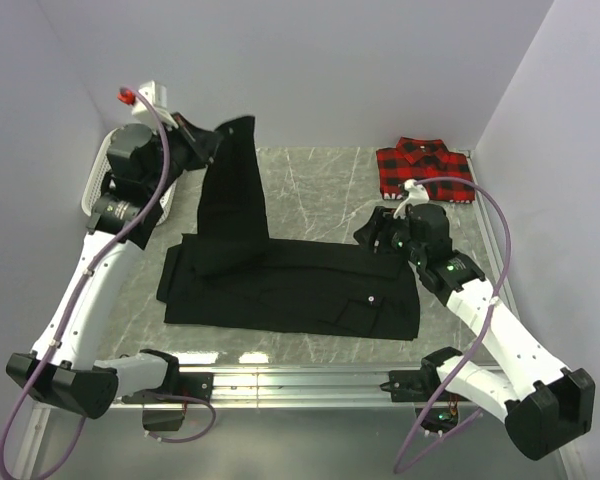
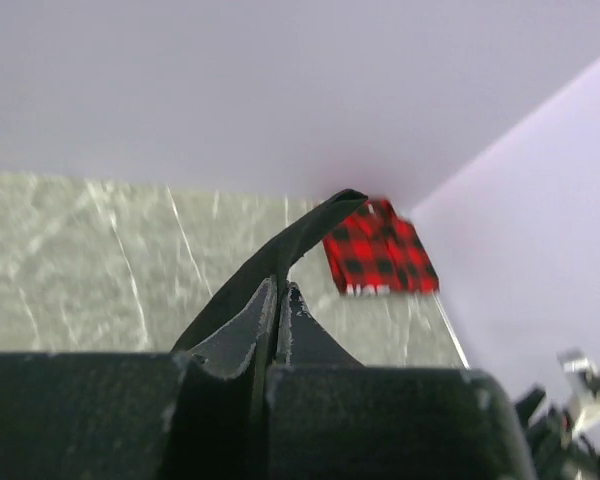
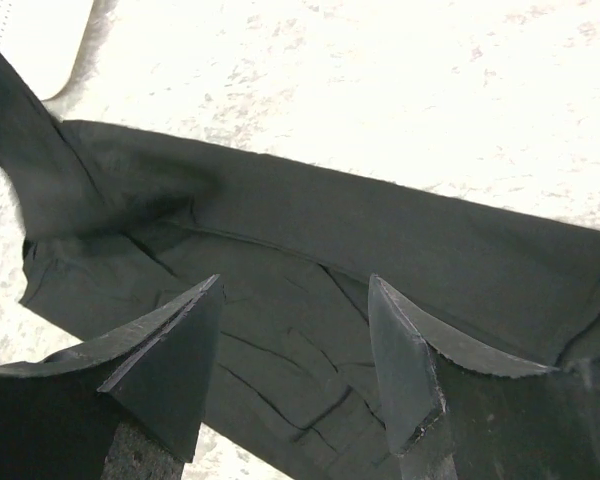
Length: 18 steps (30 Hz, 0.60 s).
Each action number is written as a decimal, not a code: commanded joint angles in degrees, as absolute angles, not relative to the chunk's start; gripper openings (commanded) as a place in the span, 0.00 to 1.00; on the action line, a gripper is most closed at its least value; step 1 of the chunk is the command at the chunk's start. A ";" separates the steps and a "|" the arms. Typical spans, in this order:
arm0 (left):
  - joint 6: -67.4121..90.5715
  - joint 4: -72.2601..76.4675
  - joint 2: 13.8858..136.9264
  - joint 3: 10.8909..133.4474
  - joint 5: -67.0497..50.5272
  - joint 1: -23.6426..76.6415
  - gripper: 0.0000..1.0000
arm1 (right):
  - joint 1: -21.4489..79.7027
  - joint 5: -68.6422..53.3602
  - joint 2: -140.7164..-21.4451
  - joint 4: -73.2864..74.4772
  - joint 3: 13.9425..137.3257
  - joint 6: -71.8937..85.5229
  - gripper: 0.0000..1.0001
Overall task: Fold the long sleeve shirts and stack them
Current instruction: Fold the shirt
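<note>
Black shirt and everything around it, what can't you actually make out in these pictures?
Black shirt: collar and second sleeve, lost in its own folds, every view.
White basket: contents, top view, left arm covers it.
Plaid shirt: sleeves folded under; left wrist view blurs it.
</note>
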State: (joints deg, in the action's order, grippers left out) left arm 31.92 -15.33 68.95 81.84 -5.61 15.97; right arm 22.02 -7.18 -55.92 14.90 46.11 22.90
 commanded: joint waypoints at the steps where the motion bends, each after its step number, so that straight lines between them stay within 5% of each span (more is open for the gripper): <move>1: 29.89 -14.06 70.05 87.97 -0.18 16.17 0.00 | 22.50 -5.45 -54.32 15.56 45.53 22.59 0.66; 8: 28.04 -14.33 68.56 89.22 3.61 16.17 0.00 | 22.50 -5.18 -53.26 15.21 44.48 22.59 0.66; 18: 22.07 -13.61 60.04 76.91 -19.23 16.17 0.00 | 22.50 -7.03 -51.95 13.19 42.28 22.85 0.65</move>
State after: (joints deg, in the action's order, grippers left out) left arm 25.50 -14.50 63.35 79.00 -8.73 15.97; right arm 22.13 -6.87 -53.67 15.57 43.33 22.94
